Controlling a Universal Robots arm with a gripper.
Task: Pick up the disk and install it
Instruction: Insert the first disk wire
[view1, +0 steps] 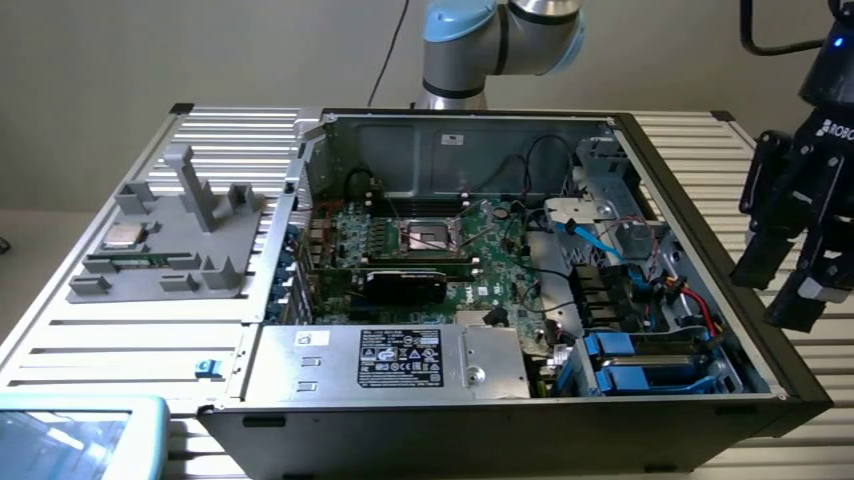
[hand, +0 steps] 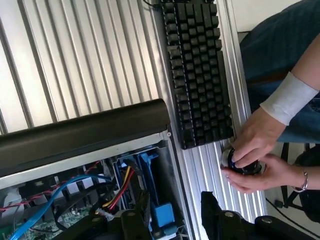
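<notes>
My gripper (view1: 781, 290) hangs at the exterior view's right, beyond the right wall of the open computer case (view1: 694, 240). Its black fingers stand apart with nothing between them. Inside the case's near right corner, two bright blue plastic carriers (view1: 625, 362) sit in the drive bay. I cannot tell which one holds the disk, and its grey metal face is hidden. In the wrist view, the gripper (hand: 175, 227) hovers beside a blue carrier (hand: 150, 185) and its coloured cables, just outside the case's black edge (hand: 85, 132).
A silver power supply with a black label (view1: 400, 360) fills the case's front. A grey fixture (view1: 174, 240) with a small silver chip (view1: 124, 237) stands at the left. On the slatted table lies a black keyboard (hand: 197, 70), with a person's hands (hand: 255, 150) on a round black object.
</notes>
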